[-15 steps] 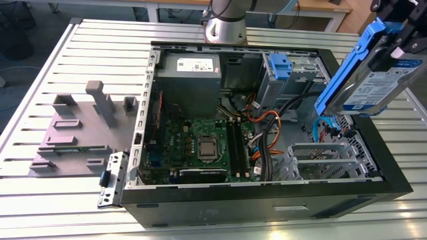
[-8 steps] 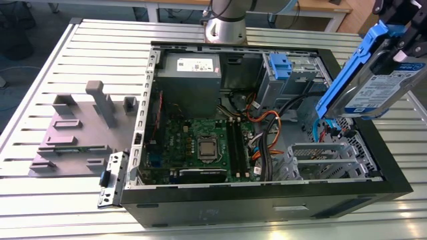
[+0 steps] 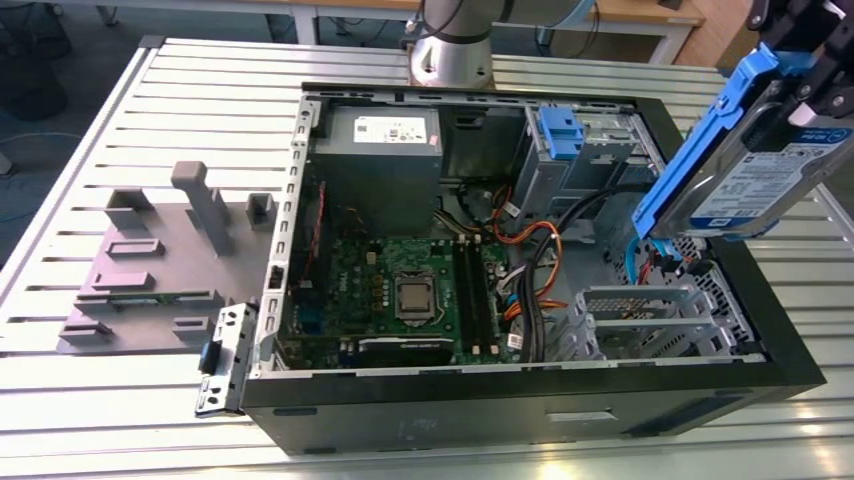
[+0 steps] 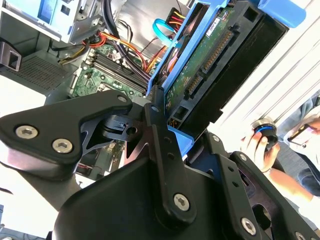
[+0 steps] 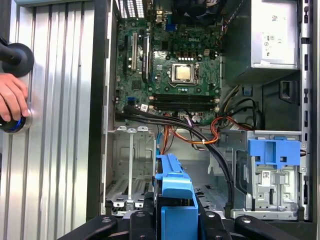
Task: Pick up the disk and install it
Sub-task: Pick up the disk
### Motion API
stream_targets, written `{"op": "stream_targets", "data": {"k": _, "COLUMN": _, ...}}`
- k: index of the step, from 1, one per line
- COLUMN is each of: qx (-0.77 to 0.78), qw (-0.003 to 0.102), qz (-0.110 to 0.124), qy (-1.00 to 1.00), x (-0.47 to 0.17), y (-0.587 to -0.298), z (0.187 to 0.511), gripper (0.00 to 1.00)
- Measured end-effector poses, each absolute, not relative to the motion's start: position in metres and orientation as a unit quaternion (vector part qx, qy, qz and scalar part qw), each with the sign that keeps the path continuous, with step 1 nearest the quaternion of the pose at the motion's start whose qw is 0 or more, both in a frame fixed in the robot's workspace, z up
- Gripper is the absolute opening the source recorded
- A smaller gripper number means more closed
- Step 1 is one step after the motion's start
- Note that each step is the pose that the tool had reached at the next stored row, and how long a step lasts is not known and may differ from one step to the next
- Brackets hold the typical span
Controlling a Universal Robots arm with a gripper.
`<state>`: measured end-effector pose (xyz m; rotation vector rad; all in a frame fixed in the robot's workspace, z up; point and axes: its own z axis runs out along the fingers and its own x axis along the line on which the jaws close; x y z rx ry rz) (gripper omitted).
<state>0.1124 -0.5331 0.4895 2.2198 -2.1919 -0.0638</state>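
The disk point(image 3: 763, 185), a silver hard drive with a white-and-blue label in a blue plastic carrier, hangs tilted in the air over the open computer case point(image 3: 534, 400), at the exterior view's right. My gripper point(image 3: 787, 85) is shut on its upper end. In the second wrist view the disk point(image 4: 210, 60) shows its green circuit board, and the gripper point(image 4: 185, 137) clamps the carrier with a black finger point(image 4: 159, 125) pressed on its edge. In the first wrist view the blue carrier point(image 5: 175, 195) juts out from the gripper point(image 5: 175, 225) above the case floor.
Inside the case lie the motherboard point(image 3: 400, 290), the grey power supply point(image 3: 380, 150), a grey drive bay with a fixed blue bracket point(image 5: 272, 152) and a bare metal cage point(image 3: 654, 315). Cables cross the middle. A grey fixture point(image 3: 160, 260) lies on the slatted table. A person's hand point(image 5: 11, 102) rests beside the case.
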Motion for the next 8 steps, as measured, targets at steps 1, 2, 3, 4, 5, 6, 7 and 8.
{"op": "stream_targets", "data": {"k": 1, "qx": 0.711, "qw": 0.011, "qz": -0.020, "qy": -0.702, "x": 0.1124, "y": -0.5336, "z": 0.4895, "gripper": 0.36}}
{"op": "stream_targets", "data": {"k": 2, "qx": 0.711, "qw": 0.011, "qz": -0.020, "qy": -0.702, "x": 0.1124, "y": -0.5341, "z": 0.4894, "gripper": 0.36}}
{"op": "stream_targets", "data": {"k": 3, "qx": 0.711, "qw": 0.011, "qz": -0.020, "qy": -0.702, "x": 0.1124, "y": -0.5347, "z": 0.4894, "gripper": 0.36}}
{"op": "stream_targets", "data": {"k": 4, "qx": 0.711, "qw": 0.011, "qz": -0.020, "qy": -0.702, "x": 0.1124, "y": -0.5354, "z": 0.4893, "gripper": 0.36}}
{"op": "stream_targets", "data": {"k": 5, "qx": 0.711, "qw": 0.011, "qz": -0.020, "qy": -0.702, "x": 0.1124, "y": -0.5363, "z": 0.4893, "gripper": 0.36}}
{"op": "stream_targets", "data": {"k": 6, "qx": 0.711, "qw": 0.011, "qz": -0.021, "qy": -0.702, "x": 0.1124, "y": -0.5372, "z": 0.4892, "gripper": 0.36}}
{"op": "stream_targets", "data": {"k": 7, "qx": 0.711, "qw": 0.010, "qz": -0.021, "qy": -0.702, "x": 0.1124, "y": -0.5382, "z": 0.4891, "gripper": 0.36}}
{"op": "stream_targets", "data": {"k": 8, "qx": 0.711, "qw": 0.010, "qz": -0.021, "qy": -0.702, "x": 0.1124, "y": -0.5391, "z": 0.4891, "gripper": 0.36}}
